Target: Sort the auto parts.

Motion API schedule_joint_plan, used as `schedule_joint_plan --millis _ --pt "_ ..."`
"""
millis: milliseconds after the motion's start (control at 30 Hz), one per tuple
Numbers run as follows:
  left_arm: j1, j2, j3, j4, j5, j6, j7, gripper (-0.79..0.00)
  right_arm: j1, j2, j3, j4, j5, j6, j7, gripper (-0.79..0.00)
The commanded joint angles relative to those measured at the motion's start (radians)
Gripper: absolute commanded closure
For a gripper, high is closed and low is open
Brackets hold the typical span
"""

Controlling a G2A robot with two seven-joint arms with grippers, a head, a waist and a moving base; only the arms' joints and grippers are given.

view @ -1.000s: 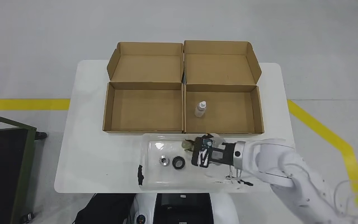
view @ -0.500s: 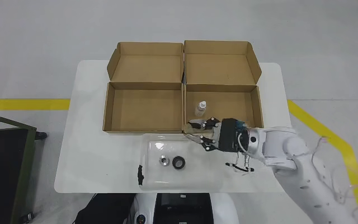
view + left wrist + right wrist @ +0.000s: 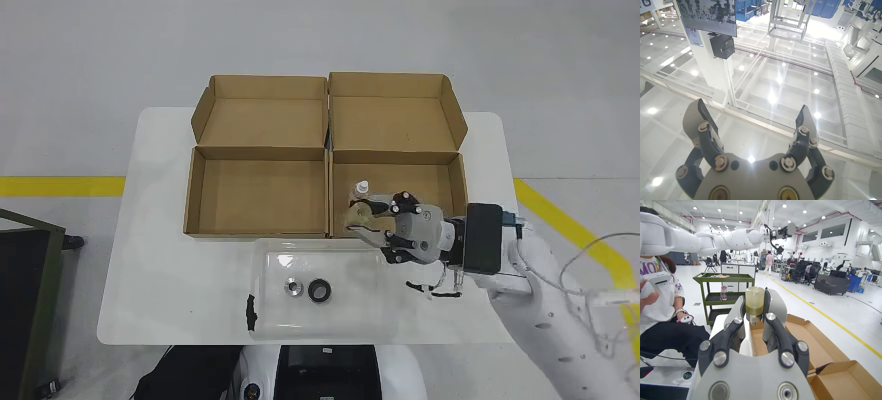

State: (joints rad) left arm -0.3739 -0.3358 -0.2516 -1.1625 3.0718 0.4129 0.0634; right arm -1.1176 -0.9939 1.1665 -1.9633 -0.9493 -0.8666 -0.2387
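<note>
While the right hand (image 3: 366, 214) clamped a yellowish cylinder part (image 3: 357, 209), it hung over the near left corner of the right cardboard box (image 3: 430, 200), partly hiding a white bottle-shaped part (image 3: 361, 186) standing inside. The left box (image 3: 257, 195) sat alongside. On the bench (image 3: 150, 250), a clear tray (image 3: 270, 262) held a small metal piece (image 3: 292, 288) and a black ring (image 3: 319, 291). The left hand (image 3: 752, 105) pointed at the ceiling, spread wide, holding nothing. Print on a hanging screen (image 3: 708, 17) was too blurred to read.
</note>
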Motion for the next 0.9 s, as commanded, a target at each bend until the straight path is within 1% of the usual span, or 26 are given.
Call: schedule_joint_plan --millis 0,267,533,633,767,867 --pt "0.0 0.0 0.0 0.0 0.0 0.0 0.0 -0.785 0.0 -0.002 0.002 -0.012 -0.02 -0.011 -0.025 0.0" --pt "0.0 0.0 0.0 0.0 0.0 0.0 0.0 -0.785 0.0 -0.011 0.009 -0.031 -0.1 -0.038 -0.112 0.0" --pt "0.0 0.0 0.0 0.0 0.0 0.0 0.0 -0.785 0.015 -0.021 -0.01 0.007 -0.153 -0.082 -0.163 0.0" --pt "0.0 0.0 0.0 0.0 0.0 0.0 0.0 -0.785 0.013 -0.022 -0.013 0.033 -0.164 -0.091 -0.14 0.0" --pt "0.0 0.0 0.0 0.0 0.0 0.0 0.0 -0.785 -0.001 -0.02 -0.022 0.076 -0.134 -0.106 -0.056 0.0" --pt "0.0 0.0 0.0 0.0 0.0 0.0 0.0 -0.785 0.007 -0.019 -0.031 0.065 -0.143 -0.135 0.002 0.0"
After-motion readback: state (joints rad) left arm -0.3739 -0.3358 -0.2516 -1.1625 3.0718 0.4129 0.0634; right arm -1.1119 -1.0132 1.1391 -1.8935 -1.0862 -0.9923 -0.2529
